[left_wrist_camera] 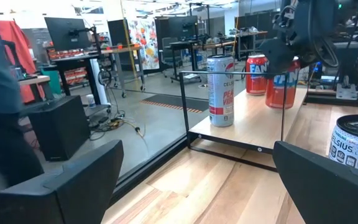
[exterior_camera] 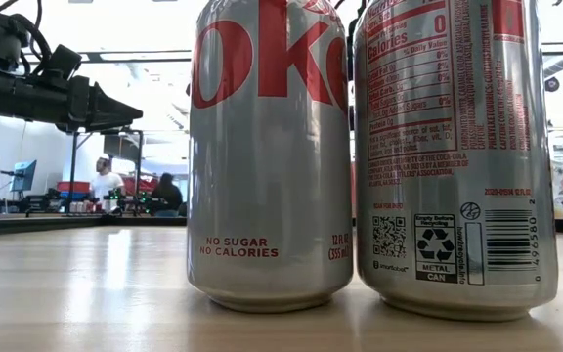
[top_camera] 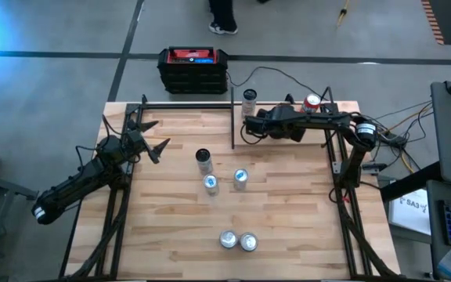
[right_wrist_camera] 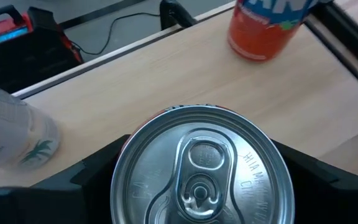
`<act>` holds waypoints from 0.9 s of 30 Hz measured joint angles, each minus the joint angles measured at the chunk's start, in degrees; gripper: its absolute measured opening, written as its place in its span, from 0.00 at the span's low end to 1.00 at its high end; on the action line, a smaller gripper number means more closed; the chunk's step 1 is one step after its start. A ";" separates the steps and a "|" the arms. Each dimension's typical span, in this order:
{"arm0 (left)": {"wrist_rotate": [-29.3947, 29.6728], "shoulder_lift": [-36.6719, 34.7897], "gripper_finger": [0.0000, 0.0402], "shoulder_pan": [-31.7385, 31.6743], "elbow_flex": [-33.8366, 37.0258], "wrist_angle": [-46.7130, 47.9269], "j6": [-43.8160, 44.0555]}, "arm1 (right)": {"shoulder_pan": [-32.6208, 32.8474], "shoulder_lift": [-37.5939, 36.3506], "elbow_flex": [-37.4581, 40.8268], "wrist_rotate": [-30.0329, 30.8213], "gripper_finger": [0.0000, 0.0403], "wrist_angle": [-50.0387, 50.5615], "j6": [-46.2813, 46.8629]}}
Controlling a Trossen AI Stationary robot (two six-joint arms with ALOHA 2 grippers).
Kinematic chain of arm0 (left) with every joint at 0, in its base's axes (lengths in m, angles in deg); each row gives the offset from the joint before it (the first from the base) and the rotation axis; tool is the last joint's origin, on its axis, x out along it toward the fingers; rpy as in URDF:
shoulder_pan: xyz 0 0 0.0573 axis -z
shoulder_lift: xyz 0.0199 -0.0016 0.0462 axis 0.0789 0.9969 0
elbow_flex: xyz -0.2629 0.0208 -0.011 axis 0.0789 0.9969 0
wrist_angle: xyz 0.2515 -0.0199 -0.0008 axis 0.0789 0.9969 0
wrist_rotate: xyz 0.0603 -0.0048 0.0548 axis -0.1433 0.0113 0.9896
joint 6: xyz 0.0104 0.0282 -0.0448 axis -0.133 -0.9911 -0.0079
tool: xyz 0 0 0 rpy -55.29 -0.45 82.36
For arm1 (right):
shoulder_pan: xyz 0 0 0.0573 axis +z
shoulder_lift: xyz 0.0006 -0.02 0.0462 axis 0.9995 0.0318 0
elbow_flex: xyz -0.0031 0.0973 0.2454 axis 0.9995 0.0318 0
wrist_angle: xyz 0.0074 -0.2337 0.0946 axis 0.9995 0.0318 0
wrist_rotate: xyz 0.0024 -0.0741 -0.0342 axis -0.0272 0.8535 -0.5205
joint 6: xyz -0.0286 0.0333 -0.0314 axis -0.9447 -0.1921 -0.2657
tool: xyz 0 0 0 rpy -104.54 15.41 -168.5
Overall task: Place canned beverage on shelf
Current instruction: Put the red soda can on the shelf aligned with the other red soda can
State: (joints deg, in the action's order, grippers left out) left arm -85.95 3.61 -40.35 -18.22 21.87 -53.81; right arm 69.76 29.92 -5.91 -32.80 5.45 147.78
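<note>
On the small light wood shelf (top_camera: 288,117), a white slim can (top_camera: 249,97) and an orange can (top_camera: 312,102) stand well apart, with bare board between them.

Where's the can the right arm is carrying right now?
In the right wrist view the silver-topped can sits between the right gripper's jaws, over the light wood shelf. It is between the white Celsius can and the orange Fanta can.

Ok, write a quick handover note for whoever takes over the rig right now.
Right gripper: over the shelf, jaws around a red can, not yet released.
Left gripper: open, empty, at the table's left edge.
On the shelf: a white Celsius can and an orange Fanta can.
Left: let go of the red can, then shelve the five cans on the tabletop, three mid-table, two Diet Coke cans at the near edge.
</note>
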 joint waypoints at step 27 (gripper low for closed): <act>0.01 0.00 0.99 -0.01 -0.01 0.00 -0.01 | 1.37 0.02 2.27 1.44 0.95 -5.14 -10.51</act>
State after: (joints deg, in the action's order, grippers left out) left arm -85.94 3.61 -40.36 -18.23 21.87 -53.81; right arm 71.13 29.94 -3.64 -31.36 0.30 137.28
